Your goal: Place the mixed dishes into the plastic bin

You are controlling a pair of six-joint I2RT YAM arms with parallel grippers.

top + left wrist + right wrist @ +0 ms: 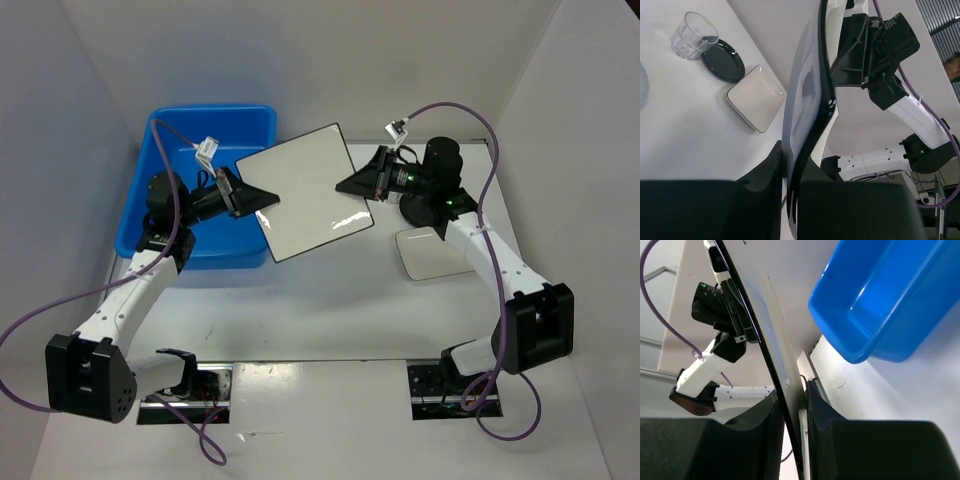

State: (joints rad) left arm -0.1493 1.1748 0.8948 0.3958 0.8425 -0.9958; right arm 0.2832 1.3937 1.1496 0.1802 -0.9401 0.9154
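The large squarish white plate (305, 190) with a thin dark edge hangs tilted above the table, just right of the blue plastic bin (240, 125). My left gripper (262, 200) is shut on its left edge and my right gripper (352, 185) is shut on its right edge. The left wrist view shows the plate (807, 100) edge-on, clamped in the left gripper (790, 170). The right wrist view has the plate (765, 340) pinched in the right gripper (792, 405), with the bin (885, 295) beyond. The white rectangular tray (756, 97), black bowl (724, 61) and clear cup (694, 35) stand on the table.
The tray (435, 255) lies under my right arm at the right. White walls close in the table at the back and both sides. The bin's inside shows nothing but blue floor in the right wrist view.
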